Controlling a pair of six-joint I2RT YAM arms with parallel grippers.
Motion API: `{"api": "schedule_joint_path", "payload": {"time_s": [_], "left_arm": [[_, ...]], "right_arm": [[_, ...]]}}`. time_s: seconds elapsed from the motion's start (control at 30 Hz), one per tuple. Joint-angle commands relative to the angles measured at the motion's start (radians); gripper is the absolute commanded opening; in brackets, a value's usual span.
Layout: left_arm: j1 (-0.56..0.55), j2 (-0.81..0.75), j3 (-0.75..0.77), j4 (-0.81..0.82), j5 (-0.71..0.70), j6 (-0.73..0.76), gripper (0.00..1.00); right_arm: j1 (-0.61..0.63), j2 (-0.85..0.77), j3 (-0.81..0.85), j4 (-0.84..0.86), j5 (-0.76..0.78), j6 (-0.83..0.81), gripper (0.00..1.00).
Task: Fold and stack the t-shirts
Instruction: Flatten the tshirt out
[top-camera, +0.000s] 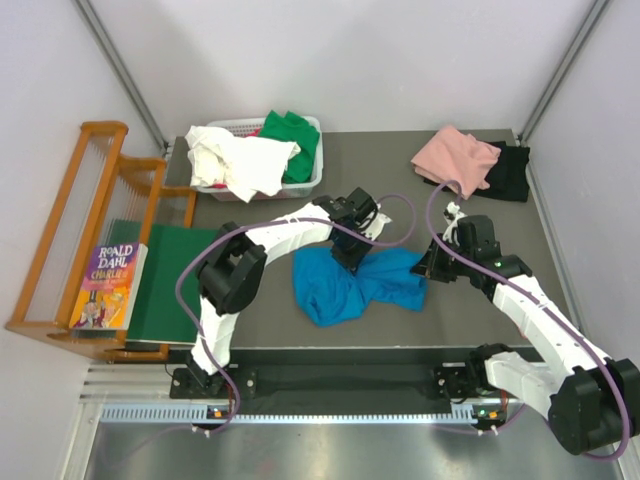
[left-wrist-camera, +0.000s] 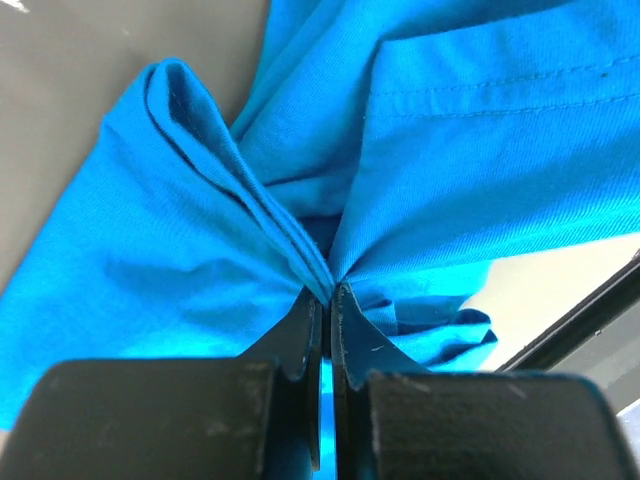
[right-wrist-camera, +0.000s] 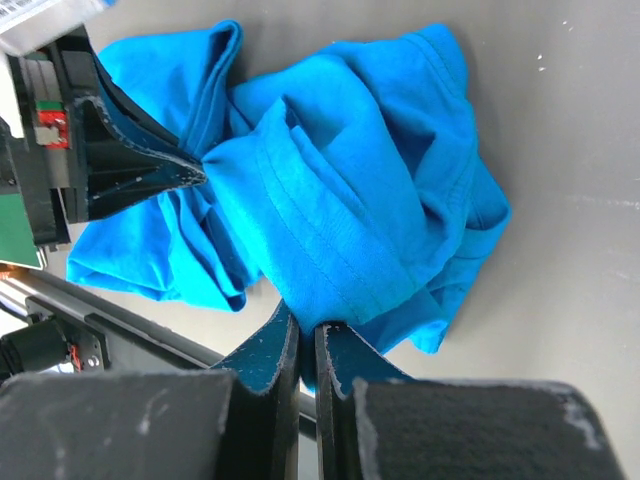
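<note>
A bright blue t-shirt (top-camera: 350, 283) lies bunched in the middle of the grey table. My left gripper (top-camera: 350, 250) is shut on a pinched fold near its middle; the left wrist view shows the blue cloth (left-wrist-camera: 220, 240) gathered between the fingertips (left-wrist-camera: 327, 292). My right gripper (top-camera: 428, 265) is shut on the shirt's right edge; the right wrist view shows the blue shirt (right-wrist-camera: 340, 190) clamped at the tips (right-wrist-camera: 308, 328). A pink t-shirt (top-camera: 455, 158) lies on a black one (top-camera: 510, 172) at the back right. White (top-camera: 240, 160) and green (top-camera: 292, 140) tees sit in a basket.
The white basket (top-camera: 315, 180) stands at the back left. A dark green board (top-camera: 165, 275) lies at the left with a book (top-camera: 108, 285) and a wooden rack (top-camera: 70, 220). The table's front edge (top-camera: 340, 350) runs below the shirt.
</note>
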Motion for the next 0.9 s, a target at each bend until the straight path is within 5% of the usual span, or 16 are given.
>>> {"api": "schedule_joint_path", "payload": {"time_s": [0.0, 0.4, 0.87], "left_arm": [[0.041, -0.077, 0.004, -0.042, -0.034, 0.022, 0.00], [0.211, -0.222, 0.013, -0.145, 0.043, 0.089, 0.00], [0.224, -0.287, -0.056, -0.195, 0.084, 0.132, 0.00]], "right_arm": [[0.003, -0.020, -0.003, 0.050, 0.003, -0.007, 0.00], [0.004, -0.012, 0.000, 0.059, -0.003, -0.012, 0.00], [0.004, -0.034, 0.013, 0.039, 0.006, -0.009, 0.00]]}}
